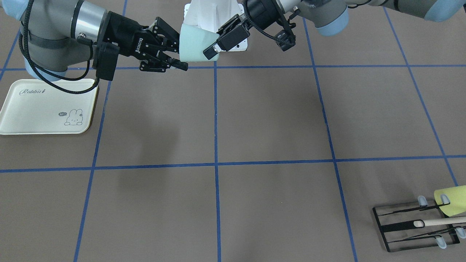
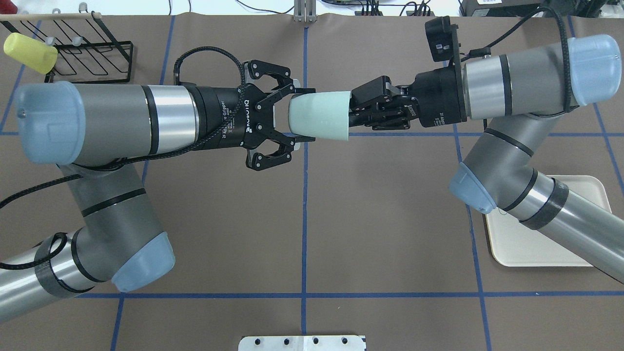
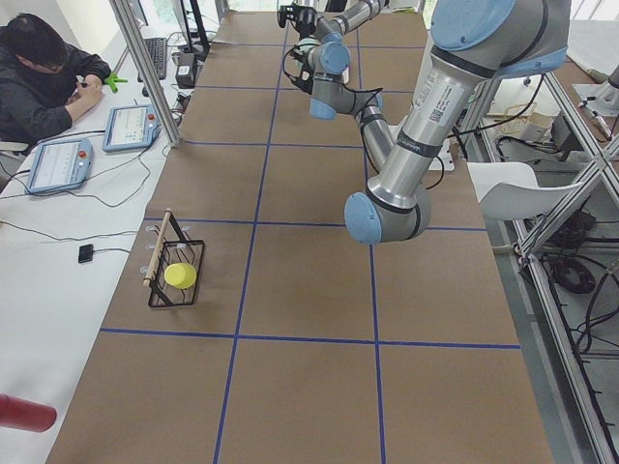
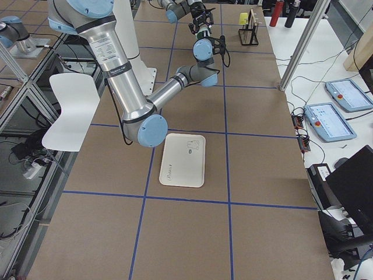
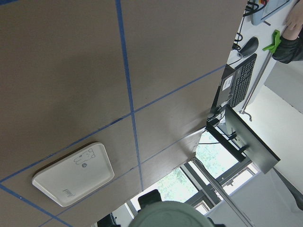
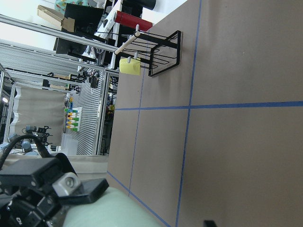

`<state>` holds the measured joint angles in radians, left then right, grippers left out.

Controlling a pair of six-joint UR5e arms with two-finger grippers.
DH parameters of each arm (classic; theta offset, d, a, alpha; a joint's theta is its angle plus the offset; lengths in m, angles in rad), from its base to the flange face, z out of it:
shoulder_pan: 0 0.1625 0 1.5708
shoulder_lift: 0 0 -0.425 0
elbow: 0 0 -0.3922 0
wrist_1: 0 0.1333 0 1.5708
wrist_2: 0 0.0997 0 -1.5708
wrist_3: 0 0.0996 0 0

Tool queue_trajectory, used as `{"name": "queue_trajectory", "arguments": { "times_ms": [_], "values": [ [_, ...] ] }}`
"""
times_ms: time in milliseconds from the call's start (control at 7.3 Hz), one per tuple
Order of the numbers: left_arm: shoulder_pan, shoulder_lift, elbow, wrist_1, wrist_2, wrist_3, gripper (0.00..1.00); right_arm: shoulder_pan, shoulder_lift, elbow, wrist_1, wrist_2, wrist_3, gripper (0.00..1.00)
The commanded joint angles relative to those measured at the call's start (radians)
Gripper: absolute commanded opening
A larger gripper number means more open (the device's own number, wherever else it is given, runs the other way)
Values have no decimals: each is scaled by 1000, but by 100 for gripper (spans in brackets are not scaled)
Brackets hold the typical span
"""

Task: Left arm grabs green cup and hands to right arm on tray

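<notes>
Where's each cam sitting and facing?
Front-facing: across table, facing robot; both arms at green cup.
Overhead: behind robot, looking down; both arms, cup.
Exterior left: table end; left arm nearest.
Exterior right: opposite end; right arm nearest.
Left wrist: faces tabletop, tray; cup's end.
Right wrist: faces wire rack; gripper finger, cup.
Shared: tray in front-facing, left wrist.

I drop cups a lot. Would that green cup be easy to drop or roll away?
Probably light: the left gripper holds the green cup sideways in mid-air by its narrow end. It looks smooth, so it might slip. Round and tapered, it would likely roll in a curve if laid down.
</notes>
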<state>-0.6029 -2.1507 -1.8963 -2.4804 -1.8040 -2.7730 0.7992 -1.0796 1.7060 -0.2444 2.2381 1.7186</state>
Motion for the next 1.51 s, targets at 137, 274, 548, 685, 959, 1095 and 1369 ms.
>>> {"name": "queue_trajectory", "arguments": {
  "times_ms": [137, 274, 548, 685, 959, 1095, 1369],
  "values": [
    [0, 0, 6, 0, 0, 1, 40, 0, 1, 3, 2, -2, -1, 37],
    [0, 0, 6, 0, 0, 1, 40, 0, 3, 3, 2, -2, -1, 36],
    [0, 0, 6, 0, 0, 1, 41, 0, 3, 1, 25, -5, 1, 27],
    [0, 0, 6, 0, 0, 3, 44, 0, 1, 1, 25, -6, 6, 16],
    [2, 0, 14, 0, 0, 9, 97, 0, 1, 1, 25, -8, 7, 3],
    [2, 0, 16, 0, 0, 12, 100, 0, 1, 1, 25, -8, 7, 0],
    [2, 2, 16, -2, 0, 21, 100, 0, 1, 1, 27, -8, 9, 0]
  ]
}}
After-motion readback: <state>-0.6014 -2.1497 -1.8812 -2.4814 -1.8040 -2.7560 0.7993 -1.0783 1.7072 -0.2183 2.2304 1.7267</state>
